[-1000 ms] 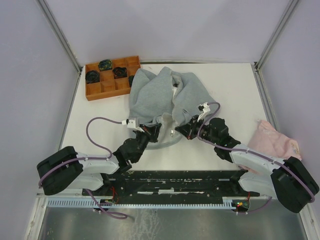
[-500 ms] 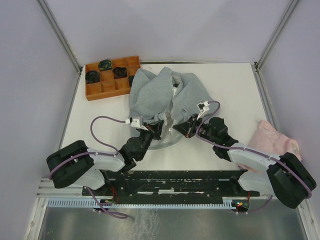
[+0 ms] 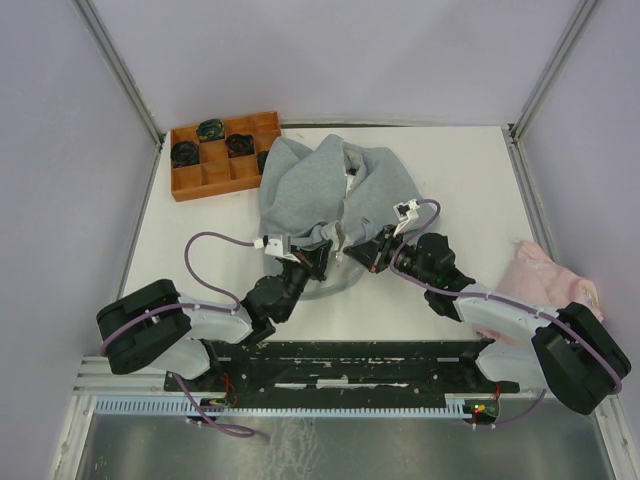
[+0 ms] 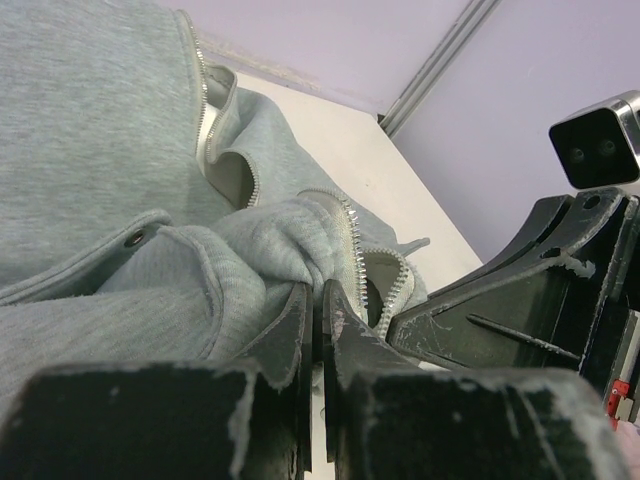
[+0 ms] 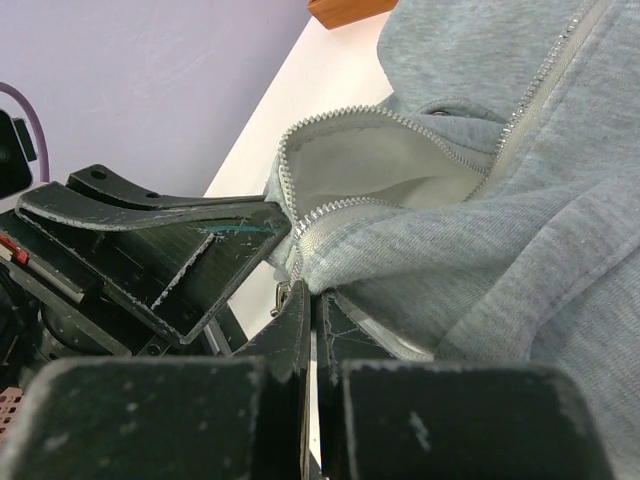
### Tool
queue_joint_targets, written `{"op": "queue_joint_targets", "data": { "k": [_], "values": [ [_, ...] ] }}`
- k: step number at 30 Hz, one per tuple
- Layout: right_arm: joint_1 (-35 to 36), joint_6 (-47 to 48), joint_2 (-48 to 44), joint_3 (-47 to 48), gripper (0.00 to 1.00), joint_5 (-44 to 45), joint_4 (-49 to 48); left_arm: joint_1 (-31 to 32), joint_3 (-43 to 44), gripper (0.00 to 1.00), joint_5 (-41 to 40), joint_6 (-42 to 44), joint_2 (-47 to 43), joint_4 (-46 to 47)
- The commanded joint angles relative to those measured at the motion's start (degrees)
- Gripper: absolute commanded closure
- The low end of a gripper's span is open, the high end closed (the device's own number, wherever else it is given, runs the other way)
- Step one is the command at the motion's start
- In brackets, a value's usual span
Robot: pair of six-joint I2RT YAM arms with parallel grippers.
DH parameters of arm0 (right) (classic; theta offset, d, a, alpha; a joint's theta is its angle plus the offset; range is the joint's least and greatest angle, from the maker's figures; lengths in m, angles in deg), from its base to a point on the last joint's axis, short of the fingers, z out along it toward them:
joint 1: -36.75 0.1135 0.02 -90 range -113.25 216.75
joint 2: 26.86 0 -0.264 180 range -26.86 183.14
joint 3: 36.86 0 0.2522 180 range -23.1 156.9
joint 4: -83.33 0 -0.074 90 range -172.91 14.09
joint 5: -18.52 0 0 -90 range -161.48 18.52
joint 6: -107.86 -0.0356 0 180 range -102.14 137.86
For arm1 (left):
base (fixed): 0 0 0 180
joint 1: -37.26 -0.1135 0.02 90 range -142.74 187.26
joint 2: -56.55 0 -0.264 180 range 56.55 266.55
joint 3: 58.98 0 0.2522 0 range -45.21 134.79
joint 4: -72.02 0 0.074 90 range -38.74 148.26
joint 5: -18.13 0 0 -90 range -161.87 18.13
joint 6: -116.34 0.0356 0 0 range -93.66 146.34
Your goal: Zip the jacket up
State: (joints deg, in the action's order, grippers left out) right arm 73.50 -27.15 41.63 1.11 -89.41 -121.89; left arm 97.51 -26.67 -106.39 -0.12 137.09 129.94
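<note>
Top external: left gripper [image 3: 321,256] and right gripper [image 3: 366,258] were each clamped on the jacket [image 3: 310,185] hem. Pinches looked shallow; fleece might slip under tension.

Orange tray [image 3: 214,174] contents indistinct

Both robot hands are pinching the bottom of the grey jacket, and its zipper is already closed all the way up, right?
Not quite. The left hand and right hand do pinch the bottom of the grey jacket, but its zipper is open. The right wrist view shows its two sides apart, with white lining between them.
</note>
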Motion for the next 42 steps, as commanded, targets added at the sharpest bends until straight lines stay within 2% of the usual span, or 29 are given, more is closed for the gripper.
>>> {"op": "queue_joint_targets", "data": {
  "k": [1, 35, 42],
  "values": [
    [0.78, -1.1, -0.51, 2.57, 1.0, -0.68, -5.15, 0.66, 2.33, 0.97, -0.85, 3.17, 0.41, 5.46],
    [0.86, -2.73, -3.31, 1.61, 1.0, 7.4, -0.47, 1.76, 0.88, 0.97, 1.3, 4.05, -0.6, 4.57],
    [0.82, -3.6, -3.35, 2.11, 1.0, 7.53, -0.28, 2.39, -0.41, 0.97, 3.41, 4.13, -2.05, 1.8]
  ]
}}
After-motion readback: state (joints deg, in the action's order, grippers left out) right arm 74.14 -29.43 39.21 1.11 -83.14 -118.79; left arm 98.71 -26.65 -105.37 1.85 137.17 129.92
